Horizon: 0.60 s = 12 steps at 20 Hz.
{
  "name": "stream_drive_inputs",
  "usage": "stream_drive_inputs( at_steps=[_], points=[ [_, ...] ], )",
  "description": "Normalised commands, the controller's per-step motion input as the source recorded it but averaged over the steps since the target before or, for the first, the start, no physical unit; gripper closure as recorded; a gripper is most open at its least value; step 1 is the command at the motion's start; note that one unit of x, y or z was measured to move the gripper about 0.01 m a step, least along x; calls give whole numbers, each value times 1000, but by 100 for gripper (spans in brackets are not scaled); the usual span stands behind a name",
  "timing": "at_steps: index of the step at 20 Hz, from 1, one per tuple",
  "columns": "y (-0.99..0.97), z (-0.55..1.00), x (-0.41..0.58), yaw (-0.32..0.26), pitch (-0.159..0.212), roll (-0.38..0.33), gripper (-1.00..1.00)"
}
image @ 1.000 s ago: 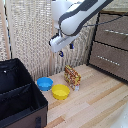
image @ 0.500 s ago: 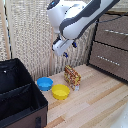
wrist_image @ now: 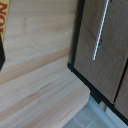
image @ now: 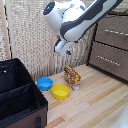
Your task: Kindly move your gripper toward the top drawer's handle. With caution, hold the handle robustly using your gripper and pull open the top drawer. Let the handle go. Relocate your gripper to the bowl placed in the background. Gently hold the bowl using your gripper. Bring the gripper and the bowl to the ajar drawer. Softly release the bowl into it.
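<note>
White boxy gripper (image: 66,50) w/ short blue-tipped fingers is hanging in mid-air at the end of the bulky white arm (image: 80,19), above the patterned snack box (image: 72,77); can't tell how far the fingers are spread, nothing visibly in them. Small round blue plastic bowl (image: 44,83) is sitting on the pale wood table top (image: 95,102), touching the yellow bowl (image: 60,91), beside the black bin (image: 17,97). Brown wood-grain dresser (image: 112,45) is standing at the exterior view's right, drawers shut, top drawer (image: 114,31) w/ slim pale bar handle (image: 116,32), well apart from gripper.
</note>
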Motion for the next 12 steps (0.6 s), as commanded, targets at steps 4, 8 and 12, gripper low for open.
stream_drive_inputs(
  at_steps=[4,8,12],
  points=[
    [6,98,219,82,15,-375,-100],
    [6,114,256,71,16,-375,-100],
    [-241,262,-29,59,5,-297,-100]
  ],
)
